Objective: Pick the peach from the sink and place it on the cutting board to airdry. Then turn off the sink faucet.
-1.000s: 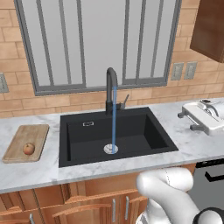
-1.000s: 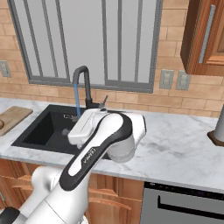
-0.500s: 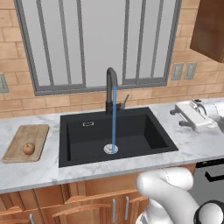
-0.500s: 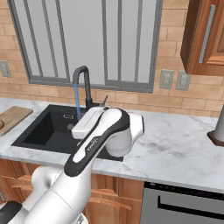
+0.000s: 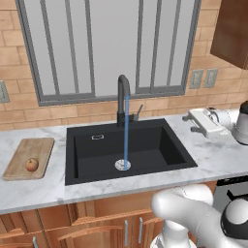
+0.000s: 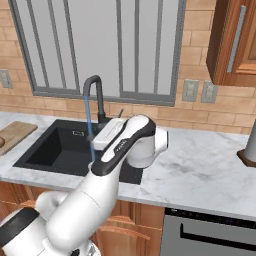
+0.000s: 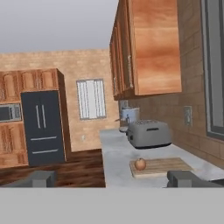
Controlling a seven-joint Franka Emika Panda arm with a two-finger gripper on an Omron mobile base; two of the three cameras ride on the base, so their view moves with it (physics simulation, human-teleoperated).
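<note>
The peach [image 5: 32, 164] lies on the wooden cutting board [image 5: 28, 154], on the counter left of the sink [image 5: 160, 151]; the hand view also shows the peach [image 7: 140, 164] resting on the cutting board [image 7: 168, 166]. The sink faucet [image 5: 122, 95] stands behind the basin with a blue stream of water running down to the drain [image 5: 122, 165]. Its slim silver lever [image 5: 138, 112] sticks out to the right. My gripper [image 5: 190, 124] hovers over the counter at the sink's right rim, pointing left, open and holding nothing. In the hand view the fingertips [image 7: 38, 178] stand wide apart.
A silver toaster [image 7: 148, 133] sits on the counter beyond the board. A dark fridge [image 7: 41, 127] stands across the room. Wall outlets [image 5: 202, 78] are behind the right counter. A dark cylinder [image 6: 250, 146] stands at the far right, and an oven front [image 6: 215, 235] is below.
My hand has moved left along the right counter toward the sink and the faucet. The peach stays on the board and the water keeps running.
</note>
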